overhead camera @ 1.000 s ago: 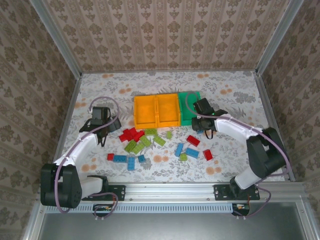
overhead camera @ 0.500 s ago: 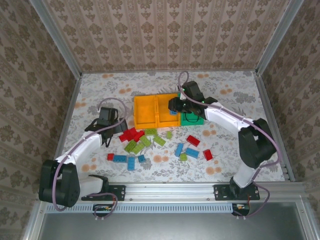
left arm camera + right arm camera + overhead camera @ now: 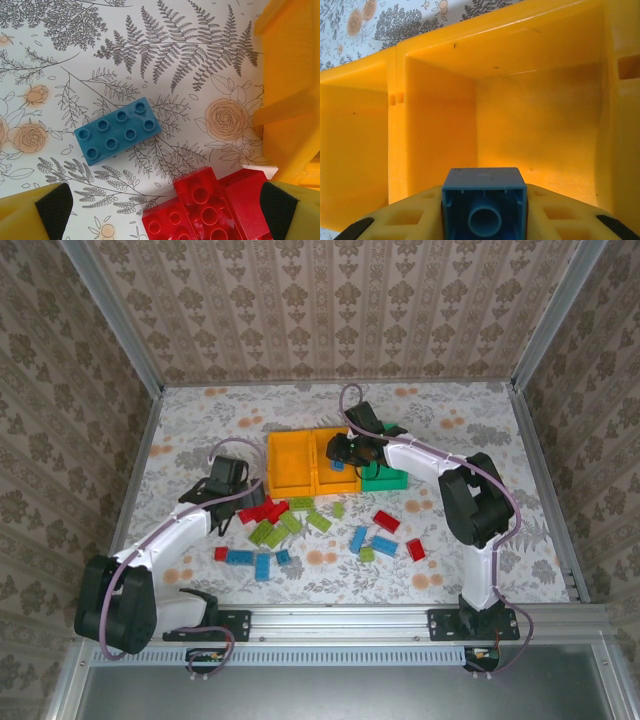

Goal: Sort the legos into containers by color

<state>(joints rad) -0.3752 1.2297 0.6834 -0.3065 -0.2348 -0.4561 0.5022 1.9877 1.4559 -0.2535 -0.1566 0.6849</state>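
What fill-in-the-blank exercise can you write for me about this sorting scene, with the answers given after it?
1. The held lego in the right end effector is ___ in colour.
2. The third bin, beside the two orange-yellow bins, is ___.
3. The flat lego lying on the table shows ___ studs.
4. The left end effector is ___, its fingers wide apart.

Answers: blue; green; eight; open.

White tablecloth, grey fern and orange rose print, covers table. Beige damask-patterned walls at back and both sides. Aluminium posts at back corners. Aluminium rail along near edge.
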